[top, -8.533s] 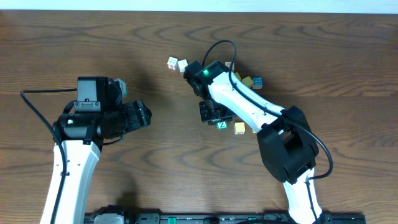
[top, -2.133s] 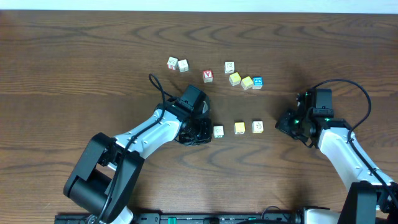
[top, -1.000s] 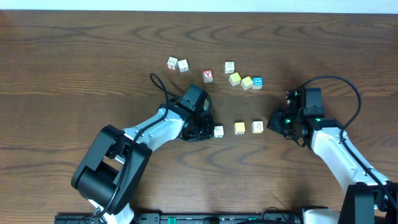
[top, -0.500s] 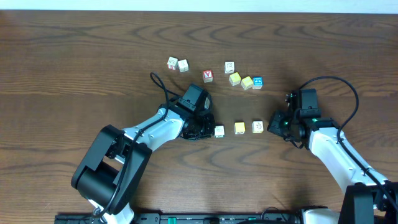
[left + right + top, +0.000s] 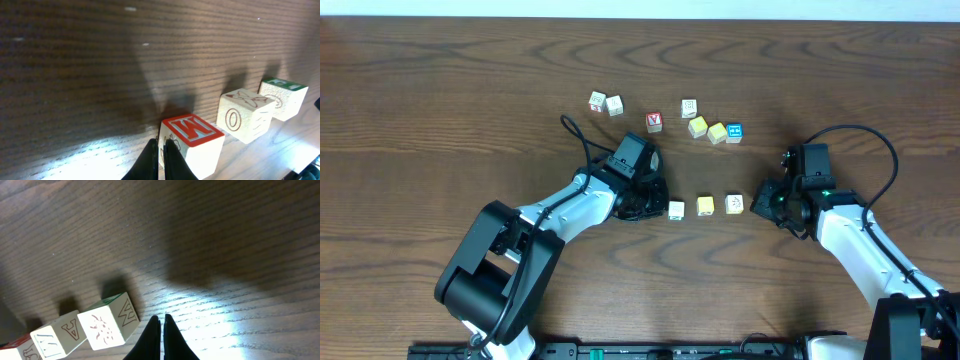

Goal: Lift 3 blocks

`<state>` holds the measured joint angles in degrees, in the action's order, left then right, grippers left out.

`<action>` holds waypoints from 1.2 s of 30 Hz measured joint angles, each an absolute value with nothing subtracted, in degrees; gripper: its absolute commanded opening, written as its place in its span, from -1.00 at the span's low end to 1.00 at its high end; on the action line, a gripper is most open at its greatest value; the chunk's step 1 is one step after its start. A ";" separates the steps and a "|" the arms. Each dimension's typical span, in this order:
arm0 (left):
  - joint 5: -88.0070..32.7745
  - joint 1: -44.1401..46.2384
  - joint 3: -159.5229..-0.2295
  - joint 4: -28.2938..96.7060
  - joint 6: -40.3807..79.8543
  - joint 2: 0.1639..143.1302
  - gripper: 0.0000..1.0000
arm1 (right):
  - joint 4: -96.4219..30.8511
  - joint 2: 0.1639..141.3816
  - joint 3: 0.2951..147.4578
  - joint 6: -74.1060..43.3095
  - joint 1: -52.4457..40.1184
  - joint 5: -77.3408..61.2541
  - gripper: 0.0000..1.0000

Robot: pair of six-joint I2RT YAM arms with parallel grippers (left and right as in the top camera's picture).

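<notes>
Blocks: your left block [image 5: 676,210], middle block [image 5: 705,206] and right block [image 5: 734,204] sat in one row on the bench [image 5: 470,90], slightly apart, strung between your two pincers.
Left pincer [image 5: 161,150]: fingers together, with the tip against the left block's outer side.
Right pincer [image 5: 160,322]: fingers together, just beside the right block. You could not confirm contact.
Done: the row looked lined up, with a pincer at each end.
Left: no block was off the bench, so you had the squeeze and the lift ahead.
</notes>
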<state>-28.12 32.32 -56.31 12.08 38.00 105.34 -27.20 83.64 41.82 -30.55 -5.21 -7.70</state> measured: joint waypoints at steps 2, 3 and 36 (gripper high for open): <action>-28.12 32.32 -56.31 11.70 38.20 105.34 -0.85 | -27.31 83.64 41.82 -30.59 -5.21 -7.77 -0.95; -28.12 32.32 -56.31 11.53 38.37 105.34 -0.85 | -27.40 83.64 41.82 -30.59 -5.21 -7.84 -0.95; -30.35 36.47 -56.16 18.90 41.85 104.90 -0.86 | -27.46 83.64 41.82 -30.61 -5.21 -7.92 -0.96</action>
<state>-30.35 36.47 -56.16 18.90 41.85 104.90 -27.46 83.64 41.82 -30.61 -5.21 -7.92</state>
